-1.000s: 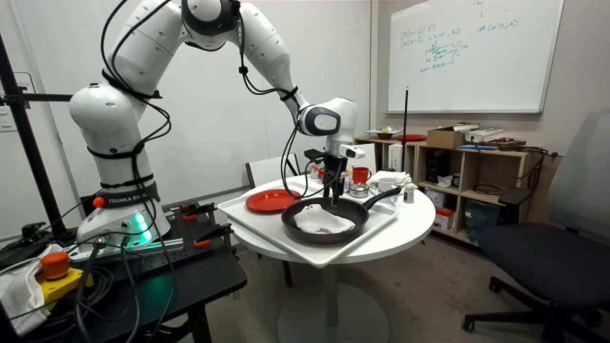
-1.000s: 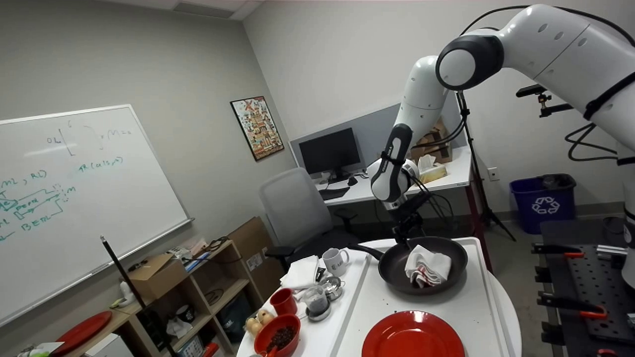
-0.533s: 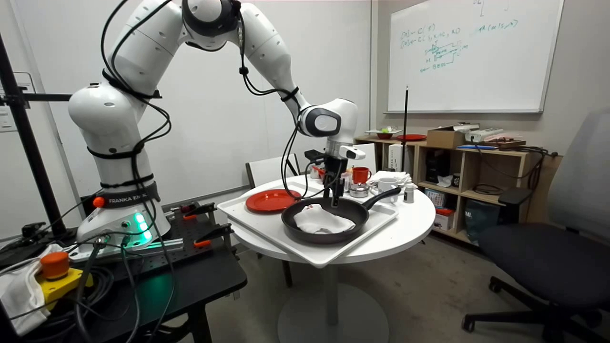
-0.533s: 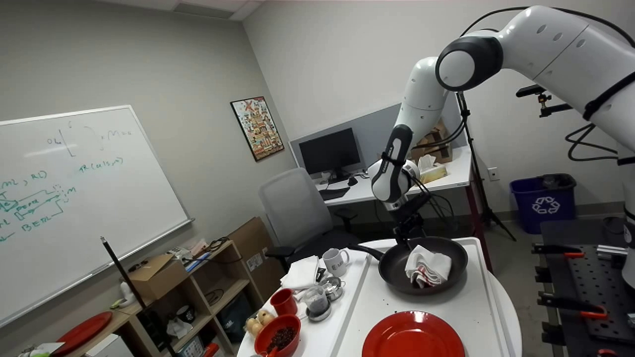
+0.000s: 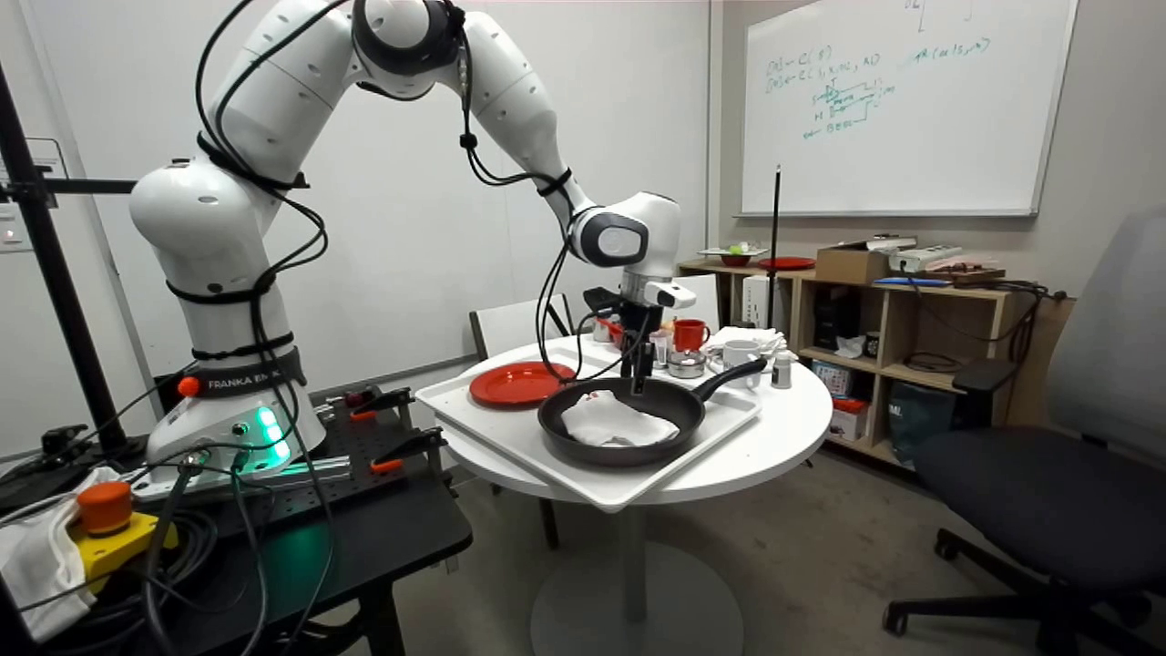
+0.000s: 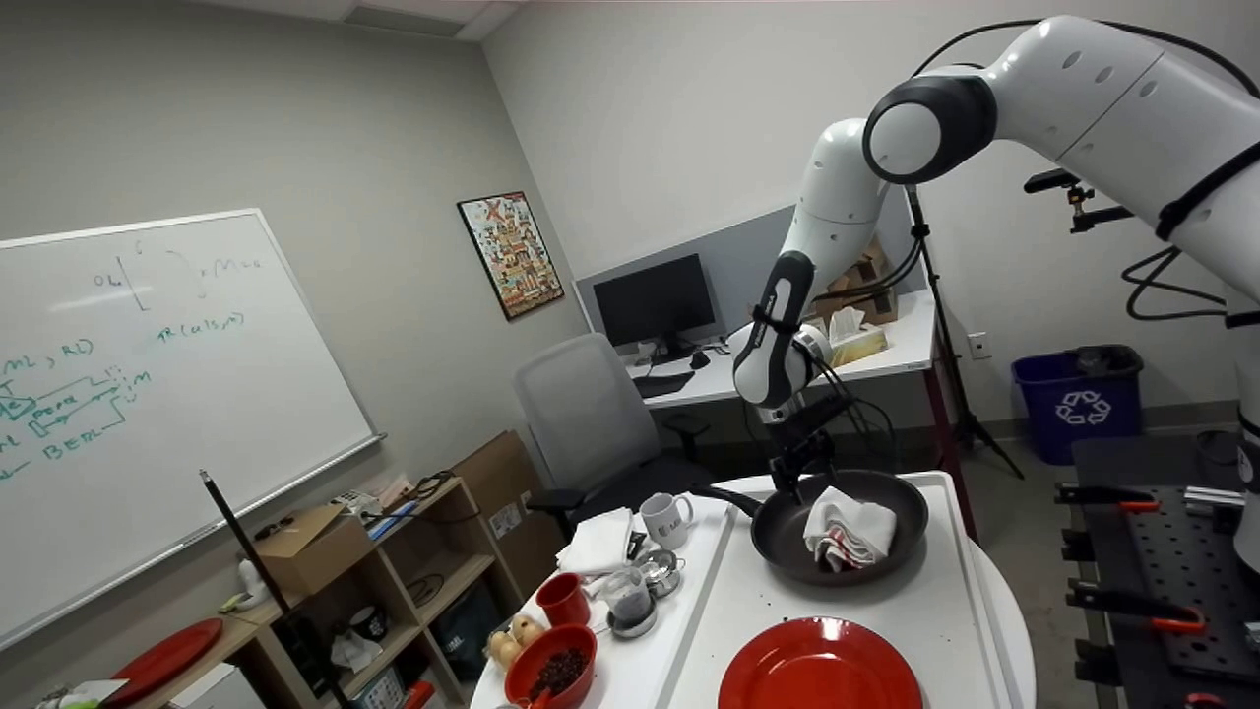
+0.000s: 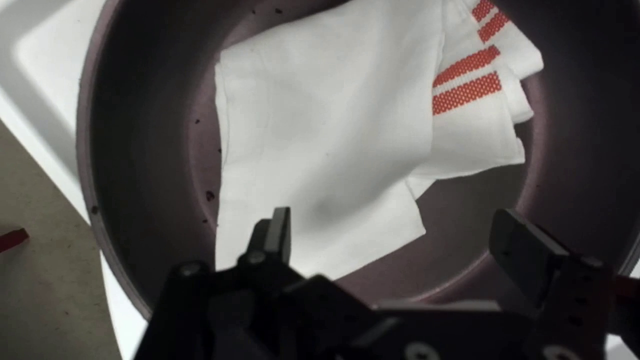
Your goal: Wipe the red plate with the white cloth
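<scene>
Over on the round white table (image 5: 792, 428), there's a rectangular white tray (image 6: 955, 611) with a raised rim. The flat, round, bright red plate (image 6: 819, 670) lies on the tray; its edge gets cut off at the bottom of an exterior view. Near it, with a strip of tray showing between the two, sits a big dark round frying pan (image 6: 783, 542) with a long black handle (image 5: 736, 376). The white cloth with red stripes (image 7: 325, 125) is inside the pan, folded over on itself and kinda rumpled, so it's apart from the plate.

The black two-finger gripper (image 7: 392, 227) points down over the pan, toward the handle side of the cloth. Jaws are spread wide: in the wrist view one fingertip (image 7: 278, 235) shows up in front of the cloth and the other in front of the pan. Honestly can't tell how high the tips are above either one. There are also small dark specks (image 7: 210, 195) on the pan floor, plus a few on the tray.

Other stuff on the table, going by an exterior view: a small red mug (image 6: 563, 599), a round red bowl (image 6: 566, 638) holding little dark bits (image 6: 559, 674), a white mug with dark lettering (image 6: 663, 522), and a pile of folded white fabric (image 6: 597, 544) just beside that mug. The white robot arm (image 5: 510, 100) arches over toward the table, black cables (image 5: 467, 140) strapped along it.
</scene>
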`<state>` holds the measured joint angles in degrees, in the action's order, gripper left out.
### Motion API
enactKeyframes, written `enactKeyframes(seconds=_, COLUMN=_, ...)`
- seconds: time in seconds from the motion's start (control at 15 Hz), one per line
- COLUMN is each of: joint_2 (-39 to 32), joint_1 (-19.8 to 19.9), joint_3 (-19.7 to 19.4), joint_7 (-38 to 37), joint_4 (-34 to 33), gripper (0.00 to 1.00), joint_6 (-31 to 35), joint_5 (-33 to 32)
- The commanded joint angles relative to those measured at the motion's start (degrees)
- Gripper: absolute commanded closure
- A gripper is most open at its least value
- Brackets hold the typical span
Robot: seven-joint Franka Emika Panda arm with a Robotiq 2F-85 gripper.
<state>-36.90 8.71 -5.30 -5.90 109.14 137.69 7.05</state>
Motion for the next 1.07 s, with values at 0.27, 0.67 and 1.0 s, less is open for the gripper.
enactKeyframes(seconds=0.27, joint_2=0.41, joint_1=-0.21, joint_3=-0.68, joint_7=-6.20, joint_4=4.16, gripper=0.00, joint_6=5.45, joint_5=3.72)
enactKeyframes(seconds=0.67, joint_2=0.44, joint_1=-1.11, joint_3=-0.02, joint_7=-7.79, joint_4=7.17, gripper=0.00, joint_6=8.07, joint_5=4.75)
enactKeyframes(seconds=1.0, joint_2=-0.67, joint_1=-1.64, joint_3=0.62, joint_7=-9.92, joint_4=6.66, gripper=0.00, joint_6=10.73, joint_5=7.50)
